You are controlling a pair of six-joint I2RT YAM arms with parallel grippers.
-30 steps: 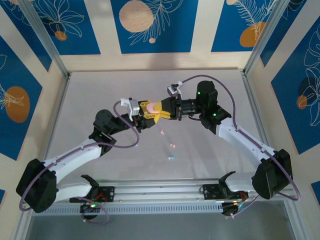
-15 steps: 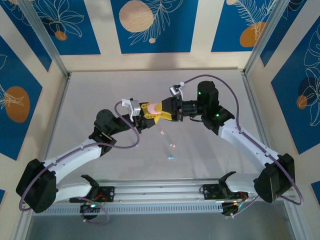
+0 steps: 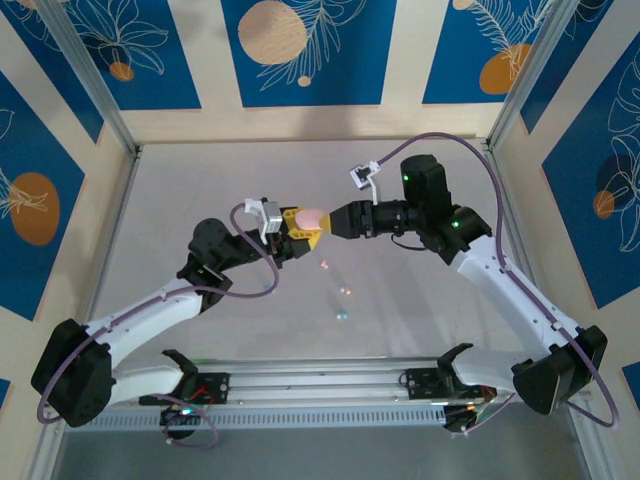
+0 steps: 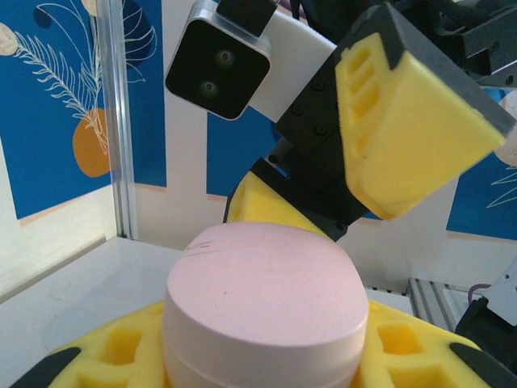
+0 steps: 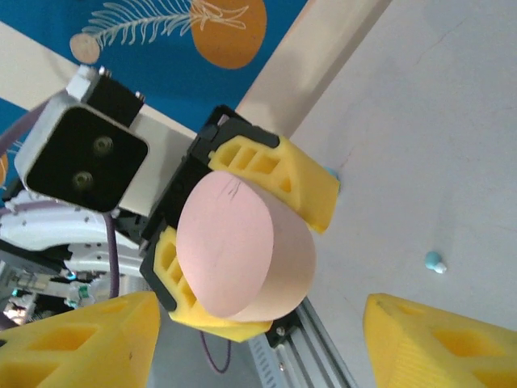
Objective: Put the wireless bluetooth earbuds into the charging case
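Between the two yellow fingers (image 4: 113, 356) of the left gripper (image 3: 300, 227) sits one pink case (image 3: 309, 217). It is pinched on both sides and held up off the table (image 3: 200, 180). Its lid looks shut.

The right gripper (image 3: 334, 222) faces the case with its own fingers (image 5: 440, 347) spread wide, touching nothing. From above, the two grippers look nose to nose. The right wrist view shows a gap between that gripper and the case. The left wrist view shows one right finger above the case and one behind it.

The top view shows three tiny buds on the table, below the grippers and nearer the arm bases: two pink earbuds and one blue earbud (image 3: 341, 315), each lying apart. In the left wrist view the case hides much of the fingers holding it.
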